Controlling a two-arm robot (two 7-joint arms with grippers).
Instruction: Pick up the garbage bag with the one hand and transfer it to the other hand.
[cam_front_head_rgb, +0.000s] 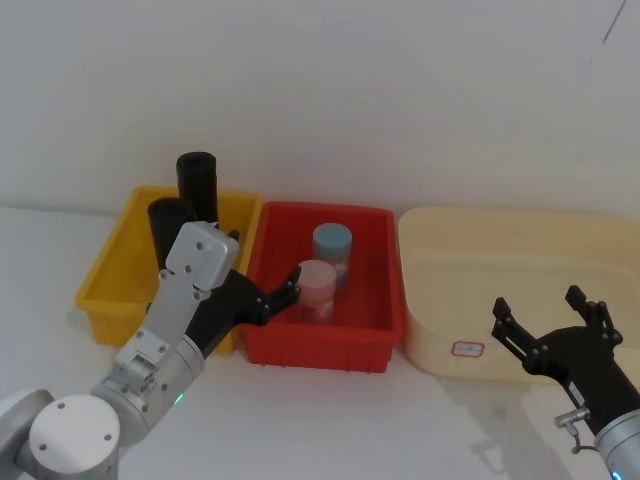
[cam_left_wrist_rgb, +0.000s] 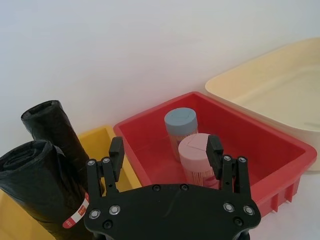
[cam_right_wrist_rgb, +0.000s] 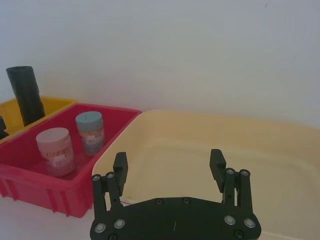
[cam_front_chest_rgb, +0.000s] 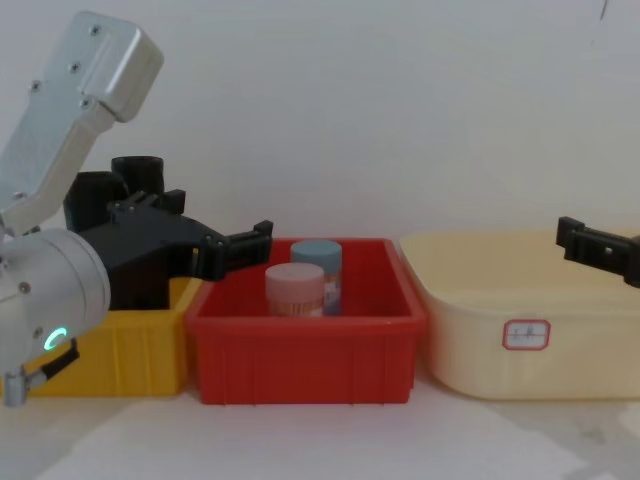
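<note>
The garbage bag (cam_front_head_rgb: 198, 190) stands upright in the yellow bin (cam_front_head_rgb: 108, 262) at the left, with a second black roll (cam_front_head_rgb: 163, 225) just beside it on the far side. I take the nearer, shorter roll for the one to be lifted, though the two look much alike. Standing on end, both offer a bare side above the bin's rim, which suits a grasp from the side. The left pincer (cam_front_head_rgb: 265, 254) hovers over the line where the yellow bin meets the red bin (cam_front_head_rgb: 320, 352), fingers spread wide and holding nothing. It sits to the right of the rolls and touches neither, so the pick-up is not yet made, and it would have to swing left to bracket the bag. The right pincer (cam_front_head_rgb: 538, 302) hangs at the near edge of the cream bin (cam_front_head_rgb: 520, 228), also spread and empty, probably waiting to receive the bag. A blue-lidded jar (cam_front_head_rgb: 332, 243) and a pink-lidded jar (cam_front_head_rgb: 317, 282) stand in the red bin, close enough to be knocked on the way across. The three bins sit side by side on a plain white counter (cam_front_head_rgb: 350, 425) against a bare white wall (cam_front_head_rgb: 350, 80).
</note>
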